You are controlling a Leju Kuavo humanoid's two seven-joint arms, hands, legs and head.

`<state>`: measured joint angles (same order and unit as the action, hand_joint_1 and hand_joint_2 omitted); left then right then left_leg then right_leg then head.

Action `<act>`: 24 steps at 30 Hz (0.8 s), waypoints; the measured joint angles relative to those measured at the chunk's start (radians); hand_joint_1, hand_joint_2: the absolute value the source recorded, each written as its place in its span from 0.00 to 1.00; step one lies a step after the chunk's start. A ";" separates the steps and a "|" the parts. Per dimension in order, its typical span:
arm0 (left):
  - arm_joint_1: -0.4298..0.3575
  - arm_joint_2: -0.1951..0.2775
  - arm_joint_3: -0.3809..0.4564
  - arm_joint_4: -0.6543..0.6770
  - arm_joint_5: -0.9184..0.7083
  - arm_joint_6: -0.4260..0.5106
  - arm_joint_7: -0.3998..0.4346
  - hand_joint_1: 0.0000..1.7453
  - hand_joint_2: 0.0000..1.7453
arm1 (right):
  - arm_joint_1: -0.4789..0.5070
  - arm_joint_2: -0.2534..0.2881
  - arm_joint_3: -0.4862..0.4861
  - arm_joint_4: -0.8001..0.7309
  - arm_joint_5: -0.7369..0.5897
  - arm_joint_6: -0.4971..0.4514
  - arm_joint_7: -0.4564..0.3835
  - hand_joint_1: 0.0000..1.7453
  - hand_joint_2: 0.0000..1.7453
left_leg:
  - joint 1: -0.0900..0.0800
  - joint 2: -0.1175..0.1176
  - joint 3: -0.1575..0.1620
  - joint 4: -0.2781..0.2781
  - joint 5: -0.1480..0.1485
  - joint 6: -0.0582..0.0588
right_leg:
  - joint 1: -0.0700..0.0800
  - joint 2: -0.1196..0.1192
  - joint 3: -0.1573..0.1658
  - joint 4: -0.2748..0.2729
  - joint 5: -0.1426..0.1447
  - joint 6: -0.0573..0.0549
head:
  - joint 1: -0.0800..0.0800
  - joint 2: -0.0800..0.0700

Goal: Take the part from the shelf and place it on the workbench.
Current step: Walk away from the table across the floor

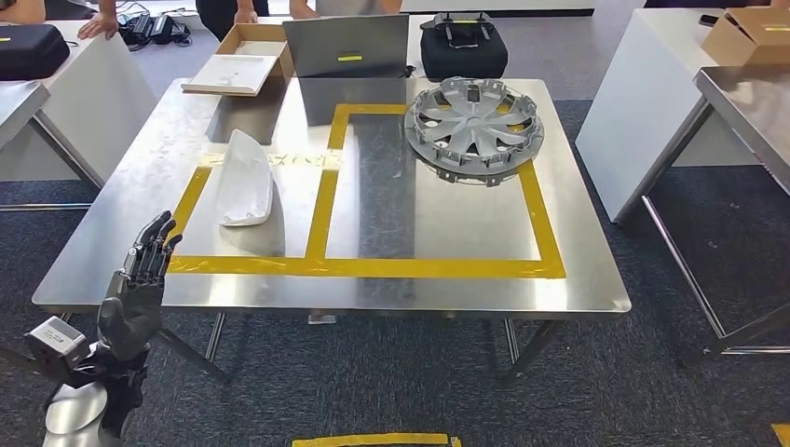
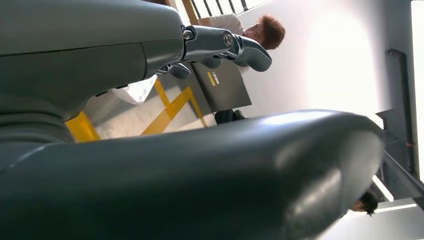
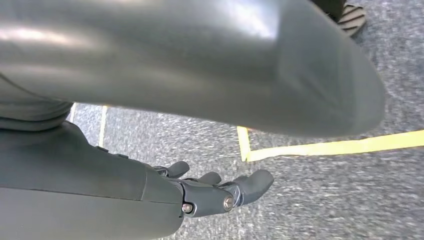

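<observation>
We see the steel bench (image 1: 596, 279) straight ahead in the head view, marked off with yellow tape (image 1: 373, 267) into two boxes. A white curved part (image 1: 245, 179) lies in the left box, flat on the surface, touching nothing else. A silver wheel cover (image 1: 473, 116) sits at the far corner of the right box, overlapping the tape line.

The left robot hand (image 1: 140, 279) is raised just off the near left corner of the bench, fingers apart and extended, holding nothing. It is clear of the white part. The left wrist view shows its fingertips (image 2: 250, 50) free in the air, with the taped bench beyond. The right robot hand (image 3: 215, 192) hangs low over grey carpet (image 3: 325, 200), fingers loosely spread, palm bare, nothing in it.

Our read: the white part looks already set down on the bench, so the step in hand is likely the let-go and pull-back of the left arm. No shelf is visible here, so we cannot confirm which part came from it.

To do it well, we would keep the fingers spread, lift away and back towards the body, and stay off the bench edge. Do not sweep across the left box; the white part is light-looking and could slide on bare steel. Keep the right arm hanging.
</observation>
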<state>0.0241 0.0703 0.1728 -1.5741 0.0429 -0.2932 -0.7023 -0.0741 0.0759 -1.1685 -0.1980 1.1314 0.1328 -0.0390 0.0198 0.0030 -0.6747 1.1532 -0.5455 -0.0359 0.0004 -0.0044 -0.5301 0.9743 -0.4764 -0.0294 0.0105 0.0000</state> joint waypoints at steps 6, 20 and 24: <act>0.018 0.000 0.000 0.013 -0.014 0.007 0.000 0.00 0.00 | 0.001 -0.001 0.000 0.000 0.008 0.002 -0.010 0.00 0.00 | 0.009 0.000 0.116 -0.017 0.018 -0.020 | -0.009 -0.002 -0.087 0.024 0.051 0.020 | -0.003 0.000; 0.008 -0.015 0.000 0.052 -0.043 0.030 0.000 0.00 0.00 | 0.000 -0.006 0.000 -0.001 0.000 0.018 -0.017 0.00 0.00 | -0.011 0.001 0.060 -0.130 0.101 0.059 | -0.005 0.003 -0.128 0.290 -0.091 0.057 | 0.009 0.000; 0.007 -0.019 0.001 0.064 -0.063 0.043 0.001 0.00 0.00 | -0.006 -0.013 0.000 -0.002 -0.001 0.024 -0.028 0.00 0.00 | -0.016 0.002 0.035 -0.133 0.137 0.049 | 0.016 0.003 0.055 0.040 -0.068 0.015 | 0.009 0.000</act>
<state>0.0316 0.0516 0.1740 -1.5105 -0.0197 -0.2503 -0.7017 -0.0804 0.0630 -1.1681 -0.2003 1.1307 0.1564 -0.0668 0.0035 0.0052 -0.6396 1.0206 -0.4084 0.0135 0.0166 -0.0011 -0.4753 1.0141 -0.5442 -0.0139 0.0196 0.0000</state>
